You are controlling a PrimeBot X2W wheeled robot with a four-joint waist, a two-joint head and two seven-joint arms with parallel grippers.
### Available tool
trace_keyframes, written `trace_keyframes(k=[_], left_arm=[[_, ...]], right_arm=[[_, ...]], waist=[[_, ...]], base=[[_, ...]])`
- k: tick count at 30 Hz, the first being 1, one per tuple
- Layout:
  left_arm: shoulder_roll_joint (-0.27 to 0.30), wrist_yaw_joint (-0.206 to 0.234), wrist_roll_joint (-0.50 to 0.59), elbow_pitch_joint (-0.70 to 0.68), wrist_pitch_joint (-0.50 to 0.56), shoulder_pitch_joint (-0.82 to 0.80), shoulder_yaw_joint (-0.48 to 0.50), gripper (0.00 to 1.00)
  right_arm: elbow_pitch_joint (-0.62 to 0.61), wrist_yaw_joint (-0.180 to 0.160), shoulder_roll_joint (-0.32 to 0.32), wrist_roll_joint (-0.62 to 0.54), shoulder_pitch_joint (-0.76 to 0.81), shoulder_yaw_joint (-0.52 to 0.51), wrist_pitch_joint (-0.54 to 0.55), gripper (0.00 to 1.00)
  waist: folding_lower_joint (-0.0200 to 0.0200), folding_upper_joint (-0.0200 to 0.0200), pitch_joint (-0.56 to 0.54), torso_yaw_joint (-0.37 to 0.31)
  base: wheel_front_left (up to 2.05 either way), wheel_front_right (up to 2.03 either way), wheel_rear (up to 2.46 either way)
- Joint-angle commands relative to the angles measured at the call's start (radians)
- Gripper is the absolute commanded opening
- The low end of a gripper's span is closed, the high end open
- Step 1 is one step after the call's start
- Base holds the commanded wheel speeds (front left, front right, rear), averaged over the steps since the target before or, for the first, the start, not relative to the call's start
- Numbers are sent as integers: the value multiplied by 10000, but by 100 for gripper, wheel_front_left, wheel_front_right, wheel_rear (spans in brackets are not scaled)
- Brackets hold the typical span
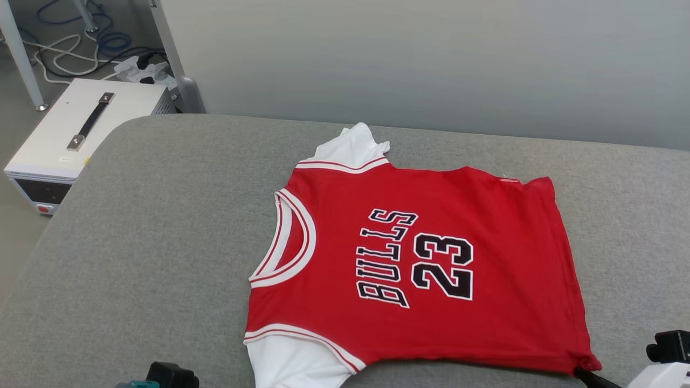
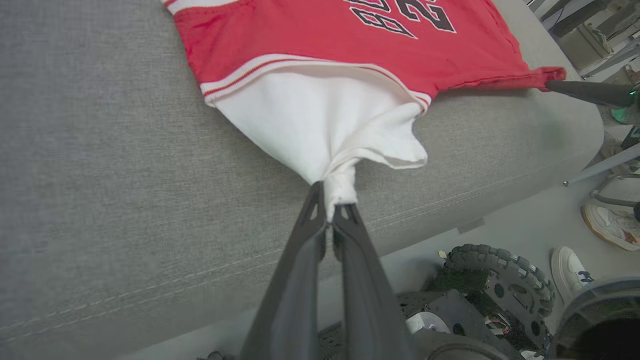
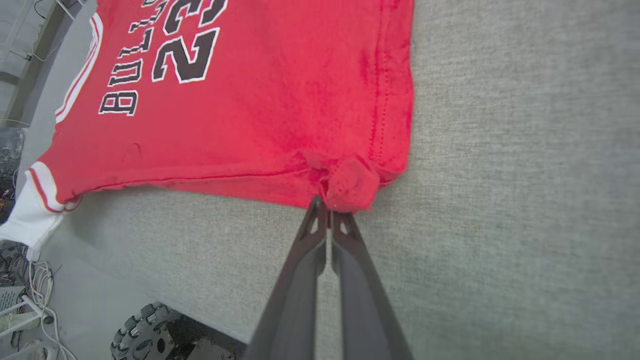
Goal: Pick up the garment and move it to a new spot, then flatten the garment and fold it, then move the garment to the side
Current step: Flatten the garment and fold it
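Observation:
The garment (image 1: pixel 420 264), a red jersey shirt with white sleeves and a black "BULLS 23" print, lies spread face up on the grey cushioned surface (image 1: pixel 151 226), collar to the left. My left gripper (image 2: pixel 330 202) is shut on the near white sleeve (image 2: pixel 320 130), whose cloth bunches into a twist at the fingertips. My right gripper (image 3: pixel 327 212) is shut on the near red hem corner (image 3: pixel 350 185), pinched into a small fold. In the head view that corner (image 1: pixel 585 362) sits at the lower right with a dark finger (image 1: pixel 595 377) under it. The garment (image 3: pixel 240 100) lies flat beyond.
A white box with a black handle (image 1: pixel 81 129) stands on the floor at the left, with cables and a power strip (image 1: pixel 143 69) behind. A grey wall runs along the back. The robot's wheeled base (image 2: pixel 500 285) and a person's shoes (image 2: pixel 607 225) are below the near edge.

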Motion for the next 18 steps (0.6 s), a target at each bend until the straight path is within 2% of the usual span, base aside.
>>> trace_keyframes(k=[1, 9, 18], left_arm=[[131, 52, -124, -152, 65, 179, -15, 0], [127, 244, 2, -738, -336, -90, 326, 0], [-144, 254, 356, -778, -566, -1561, 873, 0]], right_arm=[[-206, -13, -50, 50, 230, -165, 98, 0], [-1258, -13, 146, -493, 611, -1068, 289, 0], [-2144, -13, 456, -1110, -66, -1890, 798, 0]], waist=[[1, 0, 1, -3], [1, 0, 281, -84], [1, 0, 1057, -203]], base=[[0, 0, 0], [0, 0, 0], [0, 0, 0]])
